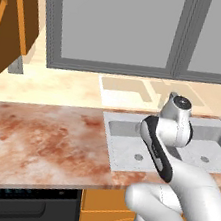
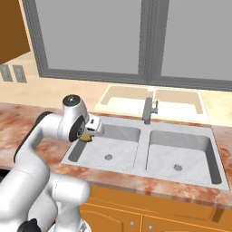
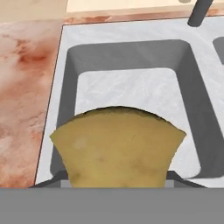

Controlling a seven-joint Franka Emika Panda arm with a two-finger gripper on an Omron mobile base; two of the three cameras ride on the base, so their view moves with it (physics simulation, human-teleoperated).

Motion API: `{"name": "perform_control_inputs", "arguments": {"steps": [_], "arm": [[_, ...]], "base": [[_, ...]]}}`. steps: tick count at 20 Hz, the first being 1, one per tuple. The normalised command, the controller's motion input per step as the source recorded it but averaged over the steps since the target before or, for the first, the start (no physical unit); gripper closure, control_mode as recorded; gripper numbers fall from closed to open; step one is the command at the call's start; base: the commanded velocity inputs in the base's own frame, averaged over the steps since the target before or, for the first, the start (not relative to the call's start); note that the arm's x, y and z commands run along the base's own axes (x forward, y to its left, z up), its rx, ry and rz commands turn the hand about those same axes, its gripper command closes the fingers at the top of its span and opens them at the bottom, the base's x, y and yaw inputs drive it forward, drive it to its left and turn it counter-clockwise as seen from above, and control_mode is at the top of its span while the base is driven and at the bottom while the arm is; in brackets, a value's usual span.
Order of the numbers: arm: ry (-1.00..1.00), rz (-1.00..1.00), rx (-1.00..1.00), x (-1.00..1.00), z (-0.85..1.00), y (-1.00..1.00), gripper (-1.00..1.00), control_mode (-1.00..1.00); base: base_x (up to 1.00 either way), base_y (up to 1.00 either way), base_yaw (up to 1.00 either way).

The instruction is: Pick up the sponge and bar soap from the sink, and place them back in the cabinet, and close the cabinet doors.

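Note:
The mustard-yellow sponge point(image 3: 118, 146) is pinched in my gripper point(image 2: 92, 130), which is shut on it above the front left corner of the sink's point(image 2: 145, 177) left basin. From the right base view, a bit of the sponge point(image 2: 85, 137) peeks out under the hand. Both basins point(image 3: 131, 87) look bare where I can see them. The bar soap is out of view. An orange-brown cabinet door point(image 1: 10, 21) hangs at the upper left, above the counter.
The grey faucet point(image 2: 148, 111) stands behind the divider between the basins. Marbled reddish counter point(image 1: 37, 136) stretches left of the sink, with a dark appliance front point(image 1: 21, 205) below it. A large grey-framed window point(image 1: 121, 23) fills the back wall.

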Motion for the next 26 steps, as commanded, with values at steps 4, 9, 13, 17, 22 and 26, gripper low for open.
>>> {"name": "perform_control_inputs", "arguments": {"steps": [4,9,13,17,22,26], "arm": [[0.0,0.0,0.0,-0.28,0.46,0.0,1.0,-1.0],[0.0,0.0,0.0,-0.26,0.45,0.0,1.0,-1.0],[0.0,0.0,0.0,-0.24,0.4,0.0,1.0,-1.0],[0.0,0.0,0.0,-0.31,0.4,0.0,1.0,-1.0],[0.0,0.0,0.0,-0.26,0.4,0.0,1.0,-1.0],[0.0,0.0,0.0,-0.38,0.31,-0.03,1.0,-1.0]], "base": [[0.0,0.0,0.0],[0.0,0.0,0.0],[0.0,0.0,0.0],[0.0,0.0,0.0],[0.0,0.0,0.0],[0.0,0.0,0.0]]}}
